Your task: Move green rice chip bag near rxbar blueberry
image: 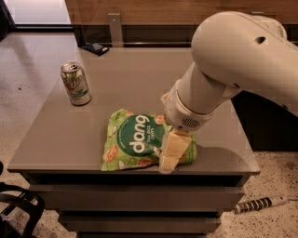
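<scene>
The green rice chip bag (135,139) is seen lying flat on the grey table (139,79), close to the front edge and a little right of the middle. Its printed face is turned up, with the dark green circle and the white lettering shown, and pictured rice chips are seen around the circle. The bag's right end is covered by the gripper (171,151), which is lowered onto it from above and reaches almost to the table's front edge. The cream-coloured gripper is seen against the bag's right front part. Whether the bag is actually held by it cannot be told, since the grip is hidden by the wrist. The wrist is carried by the large white arm (233,60), which is brought in from the upper right and by which the right half of the table is partly hidden.

The rxbar blueberry (95,48) is found at the far left back corner of the table, well apart from the bag. It is seen as a small, flat, dark wrapper lying at an angle. Between the two, nearer the left edge, a green-and-white soda can (75,83) is stood upright, apart from both. Pale speckled floor (32,74) is seen to the left of the table, and a wooden wall panel (139,11) is seen behind it.
</scene>
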You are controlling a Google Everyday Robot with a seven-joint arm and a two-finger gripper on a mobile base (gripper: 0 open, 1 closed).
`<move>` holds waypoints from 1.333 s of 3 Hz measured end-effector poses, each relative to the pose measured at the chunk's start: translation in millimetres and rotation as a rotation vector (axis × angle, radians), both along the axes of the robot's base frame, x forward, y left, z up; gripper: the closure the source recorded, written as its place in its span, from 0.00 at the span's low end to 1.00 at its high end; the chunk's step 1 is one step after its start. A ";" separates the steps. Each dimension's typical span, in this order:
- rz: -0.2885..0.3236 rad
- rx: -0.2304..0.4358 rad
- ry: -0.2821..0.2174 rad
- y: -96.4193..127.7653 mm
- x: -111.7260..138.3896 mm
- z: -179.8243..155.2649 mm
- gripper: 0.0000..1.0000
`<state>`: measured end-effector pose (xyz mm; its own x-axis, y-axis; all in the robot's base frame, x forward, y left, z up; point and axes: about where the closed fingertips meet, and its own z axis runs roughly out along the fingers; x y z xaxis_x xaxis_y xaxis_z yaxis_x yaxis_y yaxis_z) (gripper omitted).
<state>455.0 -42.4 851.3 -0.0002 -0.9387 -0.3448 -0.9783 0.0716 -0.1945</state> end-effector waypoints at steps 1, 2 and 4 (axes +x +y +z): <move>0.010 0.027 0.010 8.0 0.6 -17.1 0.00; 0.020 0.039 0.011 7.6 8.8 -30.4 0.17; 0.023 0.037 0.008 8.9 7.6 -28.7 0.64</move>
